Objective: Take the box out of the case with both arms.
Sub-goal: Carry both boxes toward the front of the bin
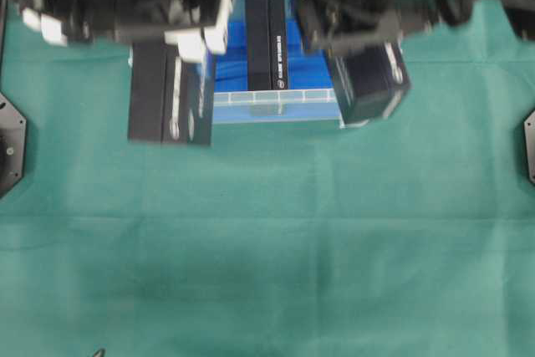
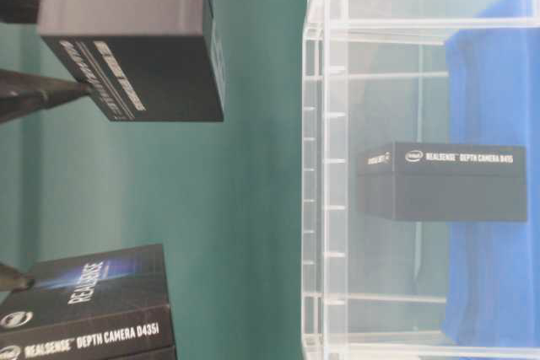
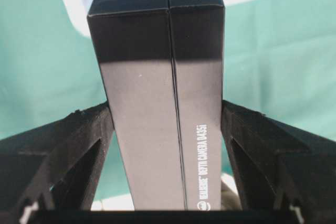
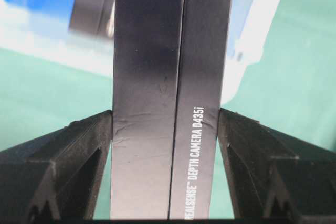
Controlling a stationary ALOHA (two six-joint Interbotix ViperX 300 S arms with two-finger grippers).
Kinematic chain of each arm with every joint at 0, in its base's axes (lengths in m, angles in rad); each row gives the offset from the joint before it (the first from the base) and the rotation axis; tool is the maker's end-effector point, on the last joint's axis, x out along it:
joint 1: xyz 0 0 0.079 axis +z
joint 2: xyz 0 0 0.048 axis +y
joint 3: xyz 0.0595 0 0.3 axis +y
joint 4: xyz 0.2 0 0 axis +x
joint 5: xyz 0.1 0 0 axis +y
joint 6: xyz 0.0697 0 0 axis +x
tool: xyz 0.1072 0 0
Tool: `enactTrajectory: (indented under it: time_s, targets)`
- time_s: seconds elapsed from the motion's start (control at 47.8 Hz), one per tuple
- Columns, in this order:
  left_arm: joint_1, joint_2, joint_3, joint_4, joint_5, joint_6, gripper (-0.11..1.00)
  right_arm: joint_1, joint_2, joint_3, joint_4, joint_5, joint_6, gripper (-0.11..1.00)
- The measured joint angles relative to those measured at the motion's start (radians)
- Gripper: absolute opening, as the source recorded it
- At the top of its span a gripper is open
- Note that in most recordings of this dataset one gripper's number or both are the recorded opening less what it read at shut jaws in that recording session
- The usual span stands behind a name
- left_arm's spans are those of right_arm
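The clear case (image 1: 276, 108) with blue cloth in its bottom stands at the back middle, and one black box (image 1: 267, 43) still stands inside it. My left gripper (image 1: 189, 41) is shut on a second black box (image 1: 167, 94), held over the green cloth outside the case's front wall, near its left corner. In the left wrist view my left gripper (image 3: 165, 111) clamps this box (image 3: 157, 145) on both sides. My right gripper (image 1: 359, 46) is shut on a third black box (image 1: 369, 83) at the case's front right corner. The right wrist view shows my right gripper (image 4: 165, 115) pressing that box (image 4: 168, 145).
A green cloth (image 1: 267, 240) covers the table in front of the case. In the table-level view the case wall (image 2: 325, 166) encloses the remaining box (image 2: 443, 181), and the two held boxes (image 2: 135, 40) (image 2: 84, 309) hang outside it. Black arm bases sit at both side edges.
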Motion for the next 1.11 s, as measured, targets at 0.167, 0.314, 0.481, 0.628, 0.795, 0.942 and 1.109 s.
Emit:
enactTrajectory:
  time_s: [0.167, 0.314, 0.481, 0.628, 0.795, 0.942, 1.109]
  targets:
    - [-0.121, 0.008, 0.002, 0.000, -0.002, -0.120, 0.64, 0.114, -0.002, 0.000, 0.000, 0.002, 0.098, 0.67]
    - [-0.225, 0.018, 0.002, 0.000, -0.002, -0.232, 0.64, 0.209, -0.002, 0.000, -0.008, 0.003, 0.193, 0.67]
    - [-0.310, 0.026, 0.003, 0.000, -0.002, -0.321, 0.64, 0.298, 0.000, 0.000, -0.009, 0.003, 0.293, 0.67]
    - [-0.345, 0.028, 0.002, 0.002, -0.002, -0.341, 0.64, 0.339, 0.000, 0.000, -0.009, 0.003, 0.342, 0.67]
    - [-0.354, 0.028, 0.003, 0.006, -0.002, -0.344, 0.64, 0.350, 0.008, -0.002, -0.009, 0.003, 0.376, 0.67]
    - [-0.359, 0.028, 0.003, 0.006, 0.000, -0.342, 0.64, 0.353, 0.012, -0.002, -0.009, 0.003, 0.390, 0.67]
    - [-0.362, 0.028, 0.011, 0.006, 0.000, -0.341, 0.64, 0.354, 0.018, -0.002, -0.011, 0.002, 0.393, 0.67]
